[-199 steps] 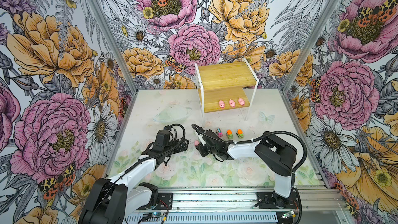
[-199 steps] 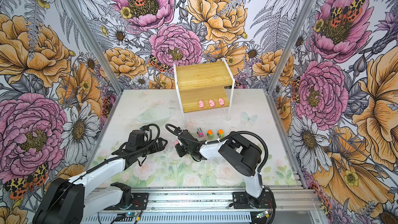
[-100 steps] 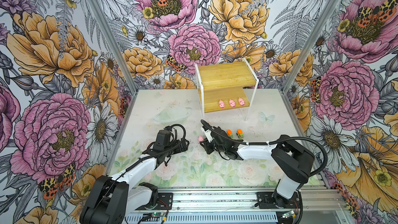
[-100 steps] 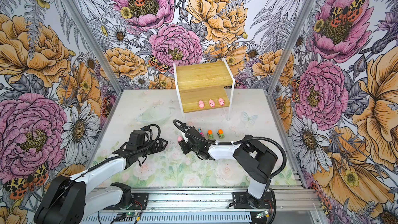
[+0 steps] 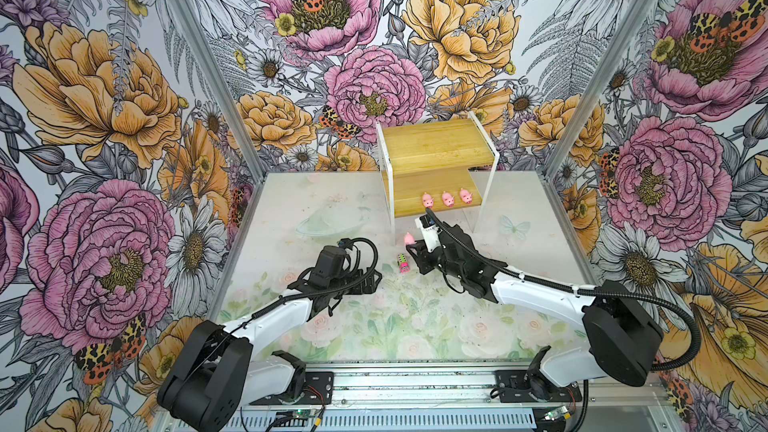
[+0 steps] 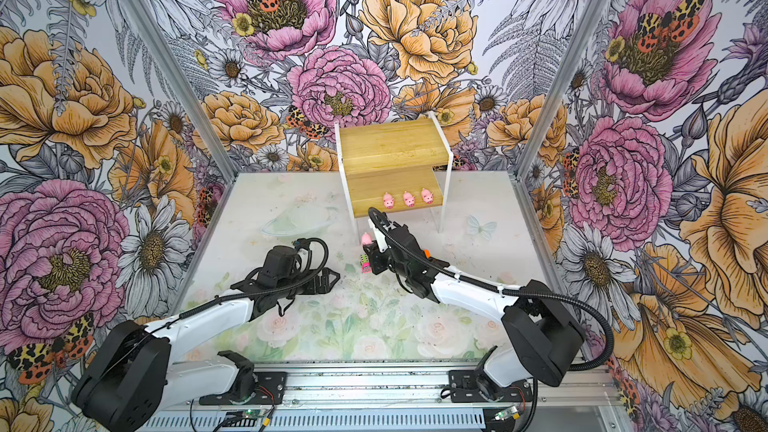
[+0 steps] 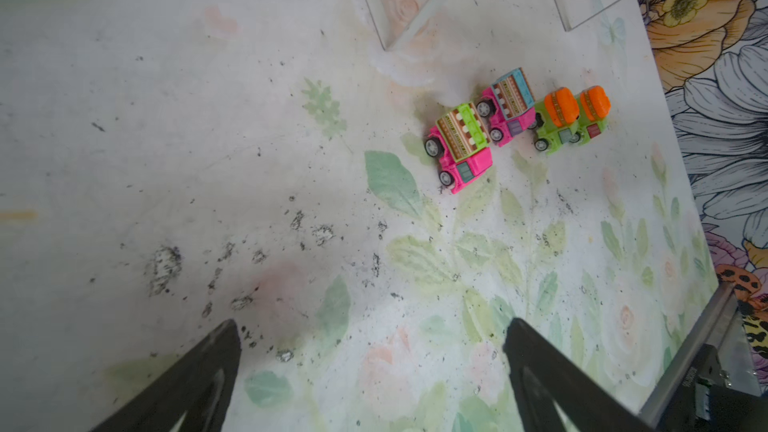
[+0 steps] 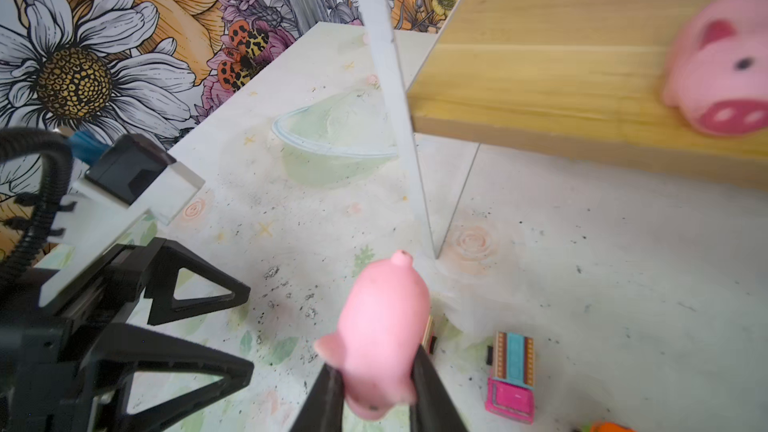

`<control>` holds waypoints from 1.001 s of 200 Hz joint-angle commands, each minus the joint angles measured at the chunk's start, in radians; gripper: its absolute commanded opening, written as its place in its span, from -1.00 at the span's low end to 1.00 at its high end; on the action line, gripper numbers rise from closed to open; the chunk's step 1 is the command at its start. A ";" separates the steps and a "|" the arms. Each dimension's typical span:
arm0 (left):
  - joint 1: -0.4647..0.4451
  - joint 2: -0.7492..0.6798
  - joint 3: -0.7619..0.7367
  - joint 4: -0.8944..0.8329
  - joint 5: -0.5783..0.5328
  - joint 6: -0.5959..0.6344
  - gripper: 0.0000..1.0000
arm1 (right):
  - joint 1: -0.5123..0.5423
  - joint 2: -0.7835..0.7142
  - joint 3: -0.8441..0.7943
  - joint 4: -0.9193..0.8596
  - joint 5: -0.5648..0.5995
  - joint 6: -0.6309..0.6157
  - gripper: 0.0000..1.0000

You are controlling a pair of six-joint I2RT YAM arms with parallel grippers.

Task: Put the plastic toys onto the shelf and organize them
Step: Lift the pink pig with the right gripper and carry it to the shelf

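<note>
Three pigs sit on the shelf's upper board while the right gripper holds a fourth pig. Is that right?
Not quite. The three pigs sit on the lower board of the shelf, as both top views show. The right gripper does hold a fourth pig.

Floral-print walls (image 5: pixel 104 97), pale flower-patterned tabletop (image 5: pixel 395 326) flecked with dark specks, metal rail (image 5: pixel 415 384) along front edge

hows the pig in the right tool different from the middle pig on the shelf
The held pig is clamped in the right tool, in front of the shelf; the middle pig stands free on its lower board. The held pig is alone; the middle pig stands between two neighbour pigs. Both are small pink toys.
</note>
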State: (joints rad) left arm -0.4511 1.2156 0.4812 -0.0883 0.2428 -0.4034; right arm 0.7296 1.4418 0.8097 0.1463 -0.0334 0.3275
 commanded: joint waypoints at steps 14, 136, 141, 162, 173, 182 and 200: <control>-0.007 0.021 0.038 0.048 0.022 0.043 0.97 | -0.043 -0.043 0.045 -0.060 0.036 -0.068 -0.47; -0.021 0.038 0.051 0.058 0.020 0.086 0.98 | -0.074 0.170 0.311 -0.076 0.064 -0.128 -0.46; -0.023 0.038 0.051 0.059 0.020 0.086 0.98 | -0.075 0.176 0.319 -0.076 0.063 -0.127 -0.46; -0.025 0.038 0.051 0.060 0.016 0.087 0.98 | -0.079 0.203 0.346 -0.077 0.064 -0.125 -0.47; -0.026 0.040 0.053 0.059 0.016 0.088 0.98 | -0.082 0.214 0.357 -0.077 0.069 -0.122 -0.46; -0.026 0.044 0.053 0.060 0.016 0.088 0.97 | -0.084 0.223 0.365 -0.076 0.070 -0.121 -0.46; -0.026 0.051 0.056 0.060 0.013 0.089 0.98 | -0.092 0.237 0.377 -0.076 0.070 -0.114 -0.46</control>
State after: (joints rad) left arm -0.4694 1.2716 0.5186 -0.0547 0.2489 -0.3359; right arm 0.6521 1.6562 1.1465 0.0605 0.0162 0.2150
